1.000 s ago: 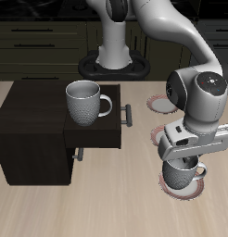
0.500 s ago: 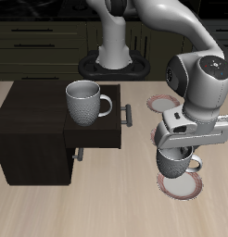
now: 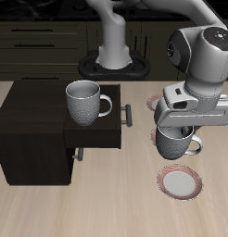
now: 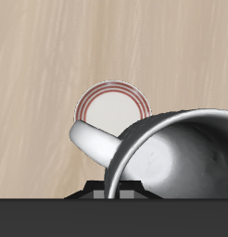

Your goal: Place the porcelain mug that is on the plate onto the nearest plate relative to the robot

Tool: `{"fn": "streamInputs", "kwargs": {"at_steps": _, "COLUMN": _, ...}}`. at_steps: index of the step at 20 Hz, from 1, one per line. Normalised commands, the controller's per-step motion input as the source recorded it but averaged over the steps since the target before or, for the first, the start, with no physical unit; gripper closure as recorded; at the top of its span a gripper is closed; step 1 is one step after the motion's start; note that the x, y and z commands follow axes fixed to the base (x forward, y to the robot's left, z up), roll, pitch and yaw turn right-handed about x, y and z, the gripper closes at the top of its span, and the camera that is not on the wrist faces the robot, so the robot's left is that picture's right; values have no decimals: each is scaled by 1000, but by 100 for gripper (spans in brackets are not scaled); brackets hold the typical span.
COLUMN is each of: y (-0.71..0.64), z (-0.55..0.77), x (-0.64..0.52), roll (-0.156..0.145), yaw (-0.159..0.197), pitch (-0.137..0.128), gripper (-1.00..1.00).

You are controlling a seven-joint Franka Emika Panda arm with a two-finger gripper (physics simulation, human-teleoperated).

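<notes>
clamped on the porcelain mug (image 3: 175, 144) by its rim, gripper (image 3: 178, 130) jaws narrowed to the wall's thickness. held in the air above the front plate (image 3: 179, 181), clear of it, handle (image 4: 92, 141) jutting sideways. apart from the dark cabinet (image 3: 32, 130) bearing a second grey mug (image 3: 84, 102).

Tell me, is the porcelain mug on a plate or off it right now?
Off. The porcelain mug hangs in the tool, clear above the plate, whose white centre lies bare.

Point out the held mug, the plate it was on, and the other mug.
porcelain mug (image 3: 174, 145), exterior view, outer wall.
plate (image 3: 180, 180), exterior view, white centre.
grey mug (image 3: 82, 102), exterior view, dotted wall, atop the dark cabinet (image 3: 32, 139).
</notes>
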Motion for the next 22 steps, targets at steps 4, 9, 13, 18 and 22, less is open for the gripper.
{"fn": "streamInputs", "kwargs": {"at_steps": 4, "y": -123, "z": 429, "x": -130, "roll": -6, "yaw": -37, "pitch": -46, "gripper": 100}}
{"fn": "streamInputs", "kwargs": {"at_steps": 9, "y": -98, "z": 233, "x": -125, "roll": -11, "yaw": -5, "pitch": -36, "gripper": 100}}
{"fn": "streamInputs", "kwargs": {"at_steps": 13, "y": -181, "z": -210, "x": -169, "roll": -47, "yaw": -67, "pitch": -10, "gripper": 100}}
{"fn": "streamInputs", "kwargs": {"at_steps": 18, "y": -10, "z": -71, "x": -501, "roll": -14, "yaw": -70, "pitch": -56, "gripper": 100}}
{"fn": "streamInputs", "kwargs": {"at_steps": 22, "y": -111, "z": 225, "x": -400, "roll": 21, "yaw": -61, "pitch": -42, "gripper": 100}}
